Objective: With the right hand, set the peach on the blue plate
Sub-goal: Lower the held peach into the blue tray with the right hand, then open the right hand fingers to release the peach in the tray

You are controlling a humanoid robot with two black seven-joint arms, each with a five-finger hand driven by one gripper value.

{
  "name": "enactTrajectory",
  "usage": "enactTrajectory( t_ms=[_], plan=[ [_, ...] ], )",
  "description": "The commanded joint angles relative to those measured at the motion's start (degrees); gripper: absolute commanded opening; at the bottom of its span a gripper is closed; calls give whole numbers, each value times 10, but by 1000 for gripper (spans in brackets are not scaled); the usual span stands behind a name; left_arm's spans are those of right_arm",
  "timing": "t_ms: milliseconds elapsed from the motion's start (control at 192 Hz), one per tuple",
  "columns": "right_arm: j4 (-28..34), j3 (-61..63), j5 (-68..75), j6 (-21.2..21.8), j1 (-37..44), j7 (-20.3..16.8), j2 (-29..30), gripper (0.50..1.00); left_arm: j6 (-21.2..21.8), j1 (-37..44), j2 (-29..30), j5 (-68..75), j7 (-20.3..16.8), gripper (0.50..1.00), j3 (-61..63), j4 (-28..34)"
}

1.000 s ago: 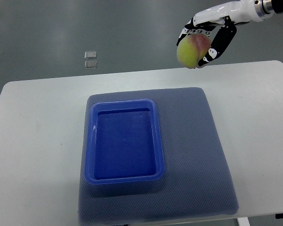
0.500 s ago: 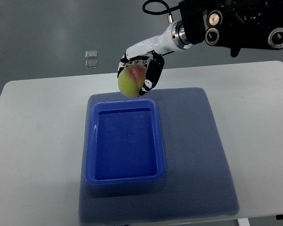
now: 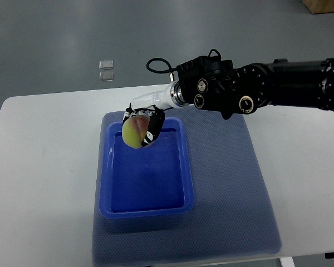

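The right hand point(image 3: 143, 123) grasps the peach point(image 3: 133, 133), fingers wrapped over its top so the underside stays free for set-down. The peach hangs above the far end of the blue plate point(image 3: 185, 172), apparently not touching it. The plate sits on a grey-blue mat point(image 3: 234, 183) covering a white table point(image 3: 39, 161); beyond lies grey floor point(image 3: 55, 33)
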Motion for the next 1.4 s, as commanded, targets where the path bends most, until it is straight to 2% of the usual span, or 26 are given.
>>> enactTrajectory(
  t_ms=[0,328,333,344,411,417,500,526,609,693,698,719,802,807,818,1188,1328,1396],
  plan=[
    [-2,5,2,0,-29,3,0,500,0,0,0,0,0,1000,1,0],
    [-7,5,-9,-11,-69,2,0,500,0,0,0,0,0,1000,0,0],
    [-10,5,-17,-13,-76,2,0,525,0,0,0,0,0,1000,0,0],
    [-10,5,-18,-13,-76,3,0,533,0,0,0,0,0,1000,1,0],
    [-10,5,-19,-13,-78,3,0,545,0,0,0,0,0,1000,1,0],
    [-11,4,-21,-13,-81,3,0,580,0,0,0,0,0,1000,1,0],
    [-11,5,-21,-14,-85,3,0,621,0,0,0,0,0,1000,1,0],
    [-11,5,-21,-14,-86,3,0,668,0,0,0,0,0,1000,1,0],
    [-10,5,-20,-13,-87,4,0,774,0,0,0,0,0,1000,1,0],
    [-10,5,-20,-13,-87,6,0,785,0,0,0,0,0,1000,1,0],
    [-10,5,-20,-13,-87,9,0,817,0,0,0,0,0,1000,1,0],
    [-10,6,-20,-12,-87,10,0,856,0,0,0,0,0,1000,1,0],
    [-11,6,-20,-10,-87,11,0,868,0,0,0,0,0,1000,1,0],
    [-11,10,-18,-7,-87,11,0,925,0,0,0,0,0,1000,1,0],
    [-11,12,-18,-6,-86,11,0,930,0,0,0,0,0,1000,1,0],
    [-10,73,-12,20,-71,19,0,932,0,0,0,0,0,1000,0,0],
    [-11,190,-2,20,-76,21,0,932,0,0,0,0,0,1000,0,0],
    [-11,245,19,19,-101,21,-40,932,0,0,0,0,0,1000,0,-1]
  ],
)
